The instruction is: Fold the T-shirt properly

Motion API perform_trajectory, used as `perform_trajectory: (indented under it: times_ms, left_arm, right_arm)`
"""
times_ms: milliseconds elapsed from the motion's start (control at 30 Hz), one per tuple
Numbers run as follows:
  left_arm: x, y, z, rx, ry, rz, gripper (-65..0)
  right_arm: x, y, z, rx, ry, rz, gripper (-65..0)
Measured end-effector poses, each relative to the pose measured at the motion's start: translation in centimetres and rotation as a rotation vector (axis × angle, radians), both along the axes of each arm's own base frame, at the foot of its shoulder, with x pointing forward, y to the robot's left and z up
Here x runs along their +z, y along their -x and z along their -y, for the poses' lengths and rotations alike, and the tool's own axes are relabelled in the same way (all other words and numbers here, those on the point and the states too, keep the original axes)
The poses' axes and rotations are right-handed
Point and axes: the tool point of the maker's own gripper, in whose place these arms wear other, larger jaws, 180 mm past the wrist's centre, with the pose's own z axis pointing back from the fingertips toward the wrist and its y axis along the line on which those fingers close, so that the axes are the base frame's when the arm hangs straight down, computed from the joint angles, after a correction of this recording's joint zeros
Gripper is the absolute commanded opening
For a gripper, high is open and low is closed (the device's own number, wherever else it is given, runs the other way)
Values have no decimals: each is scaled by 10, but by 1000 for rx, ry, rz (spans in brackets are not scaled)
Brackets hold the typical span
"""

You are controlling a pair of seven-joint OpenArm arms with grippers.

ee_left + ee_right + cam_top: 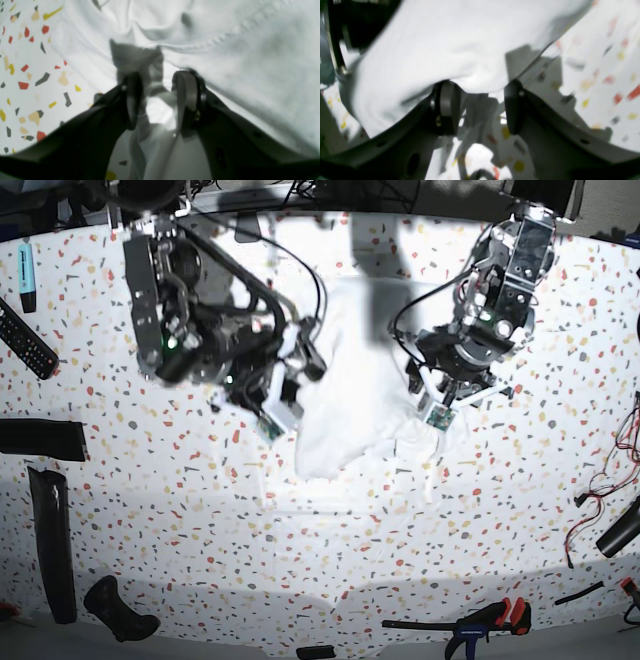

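Note:
The white T-shirt (350, 380) lies bunched and wrinkled on the speckled table (300, 530), between my two arms. In the base view my left gripper (435, 415) sits at the shirt's right edge and my right gripper (280, 405) at its left edge. Seen from the left wrist, my left gripper (160, 100) is open, its fingers straddling a fold at the edge of the T-shirt (237, 62). The blurred right wrist view shows my right gripper (480, 107) open too, with the hem of the T-shirt (432, 50) resting over its fingertips and bare table in the gap.
A remote control (25, 340) and a blue marker (27, 268) lie at the far left, with black tools (50, 540) below them. A clamp (480, 620) rests at the front right. Cables (600, 500) trail in from the right edge.

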Motion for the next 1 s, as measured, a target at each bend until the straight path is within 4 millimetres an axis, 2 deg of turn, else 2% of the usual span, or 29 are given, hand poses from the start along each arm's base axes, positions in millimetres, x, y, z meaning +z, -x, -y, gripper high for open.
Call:
perform_trajectory:
  times_ms: [200,367,533,633,700,767,867,1000]
  left_arm:
    - [-3,3,-4,6,-25,-41,-409]
    - [-2,6,-5,7,-36,-58,-409]
    - [7,13,-7,1,-61,-74,-409]
    - [20,16,-7,-4,-79,-63,-409]
    - [34,14,-2,-22,-71,-33,-409]
    - [49,8,2,-28,-55,15,-409]
    - [66,3,8,-38,-33,71,-409]
    - [71,1,9,-41,-29,89,-409]
  right_arm:
    - [1,4,-17,13,-17,-34,-370]
    - [0,1,-14,8,10,-27,-370]
    - [-6,6,-11,16,44,-59,-370]
    - [-12,5,8,-43,93,-103,-370]
    - [-15,-6,36,-147,162,-102,-370]
    - [-9,-14,57,-213,159,-80,-370]
    - [14,-30,78,-277,132,-25,-370]
    - [56,-46,87,-314,27,70,-370]
